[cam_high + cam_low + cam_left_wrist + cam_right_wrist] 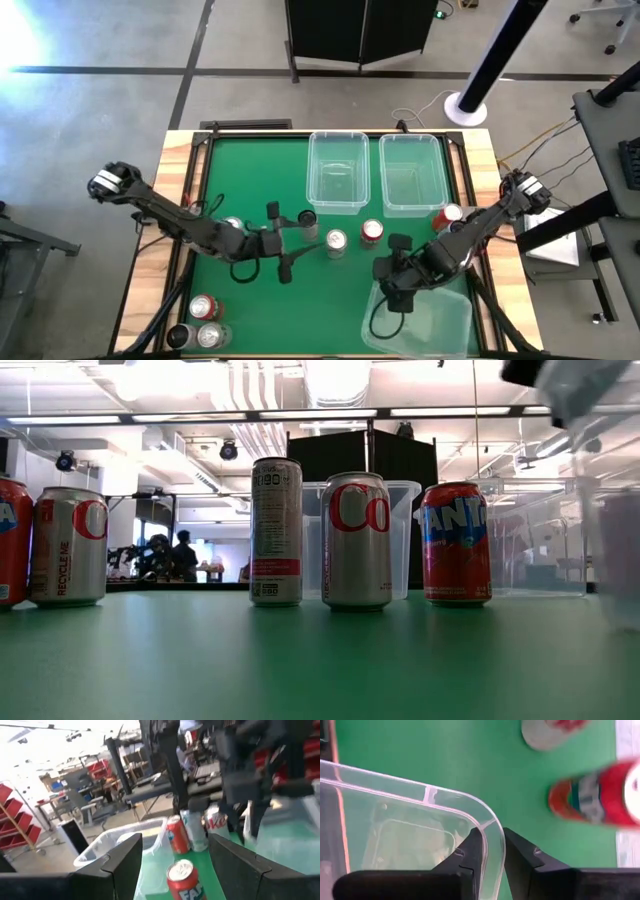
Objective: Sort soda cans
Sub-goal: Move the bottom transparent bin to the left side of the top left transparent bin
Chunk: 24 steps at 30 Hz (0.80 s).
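Observation:
Three soda cans stand mid-table: a slim silver-white can (pixel 307 218), a silver can (pixel 336 242) and a red can (pixel 372 232). Another red can (pixel 447 214) stands at the right, and one can (pixel 232 225) stands by my left arm. A red can (pixel 203 305), a silver can (pixel 212 335) and a black can (pixel 180 337) are grouped at the near left. My left gripper (pixel 282 240) is open, left of the middle cans, and holds nothing. At the near right, my right gripper (pixel 385 278) is shut on a clear bin (pixel 425 315). My right gripper pinches the clear bin's rim at a rounded corner (pixel 487 822), one finger inside the bin and one outside. It comes at the bin's left far corner from the table's right side. Whether the bin is lifted off the table cannot be told.
Two more clear bins (pixel 337 172) (pixel 411 175) stand side by side at the far middle. Open green surface lies between my left gripper and the near-left cans. Wooden borders (pixel 150 260) frame the table.

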{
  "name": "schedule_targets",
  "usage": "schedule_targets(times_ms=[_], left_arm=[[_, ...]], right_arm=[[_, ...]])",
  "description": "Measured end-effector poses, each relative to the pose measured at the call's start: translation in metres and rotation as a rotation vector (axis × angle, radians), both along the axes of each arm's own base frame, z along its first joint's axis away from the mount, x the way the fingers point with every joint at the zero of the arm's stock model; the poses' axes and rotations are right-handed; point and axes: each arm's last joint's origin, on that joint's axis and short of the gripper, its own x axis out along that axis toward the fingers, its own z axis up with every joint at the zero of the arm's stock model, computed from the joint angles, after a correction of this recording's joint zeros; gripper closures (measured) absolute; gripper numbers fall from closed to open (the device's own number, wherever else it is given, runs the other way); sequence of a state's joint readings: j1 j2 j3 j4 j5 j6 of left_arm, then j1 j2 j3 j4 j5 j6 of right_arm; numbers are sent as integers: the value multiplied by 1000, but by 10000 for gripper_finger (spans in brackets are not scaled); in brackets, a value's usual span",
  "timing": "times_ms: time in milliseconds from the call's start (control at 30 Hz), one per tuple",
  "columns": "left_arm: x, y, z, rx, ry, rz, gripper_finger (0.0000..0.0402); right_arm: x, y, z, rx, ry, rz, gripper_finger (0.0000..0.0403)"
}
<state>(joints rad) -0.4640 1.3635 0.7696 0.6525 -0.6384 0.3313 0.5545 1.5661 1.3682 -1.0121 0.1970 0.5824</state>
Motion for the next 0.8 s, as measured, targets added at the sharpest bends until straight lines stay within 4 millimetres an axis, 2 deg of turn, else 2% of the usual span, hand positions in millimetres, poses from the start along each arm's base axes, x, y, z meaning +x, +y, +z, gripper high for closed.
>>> schedule_targets(times_ms=[200, 333, 433, 567, 667, 800], left_arm=[[-12, -2, 7, -24, 24, -23, 189], [-16, 0, 4, -135, 68, -20, 183], [-20, 1, 2, -233, 95, -14, 174], [-20, 1, 0, -340, 115, -44, 160], [-18, -1, -1, -393, 112, -82, 153], [-15, -3, -2, -452, 86, -89, 153]], right_arm=[[28, -23, 5, -47, -155, 49, 302], [43, -36, 10, -76, -252, 92, 262], [47, -39, 13, -93, -282, 128, 232], [37, -35, 22, -99, -222, 146, 196], [18, -24, 28, -91, -129, 123, 177], [-3, -6, 27, -64, -59, 71, 160]])
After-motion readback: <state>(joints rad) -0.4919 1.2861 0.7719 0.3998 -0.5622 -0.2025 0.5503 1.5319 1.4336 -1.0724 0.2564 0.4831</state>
